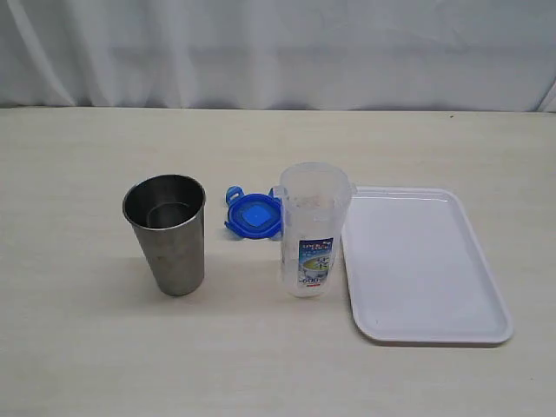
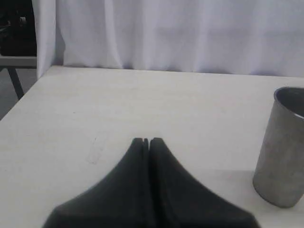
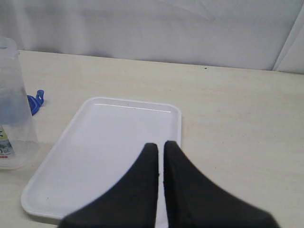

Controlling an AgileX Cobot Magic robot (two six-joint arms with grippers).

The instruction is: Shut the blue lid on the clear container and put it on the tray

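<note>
The clear container [image 1: 311, 228] stands upright and uncovered at mid-table, its printed label facing the camera. Just behind it to the left, the blue lid [image 1: 252, 214] lies flat on the table. The white tray [image 1: 419, 265] lies directly right of the container and holds nothing. No arm shows in the exterior view. My left gripper [image 2: 146, 141] is shut and holds nothing, hovering over bare table. My right gripper [image 3: 160, 145] is shut and holds nothing, above the near part of the tray [image 3: 109, 152], with the container [image 3: 13, 104] and a sliver of the lid [image 3: 34, 102] off to one side.
A tapered steel cup [image 1: 167, 232] stands upright left of the lid; the left wrist view shows this cup [image 2: 282, 147] beside the gripper. A white curtain [image 1: 278, 52] hangs behind the table's far edge.
</note>
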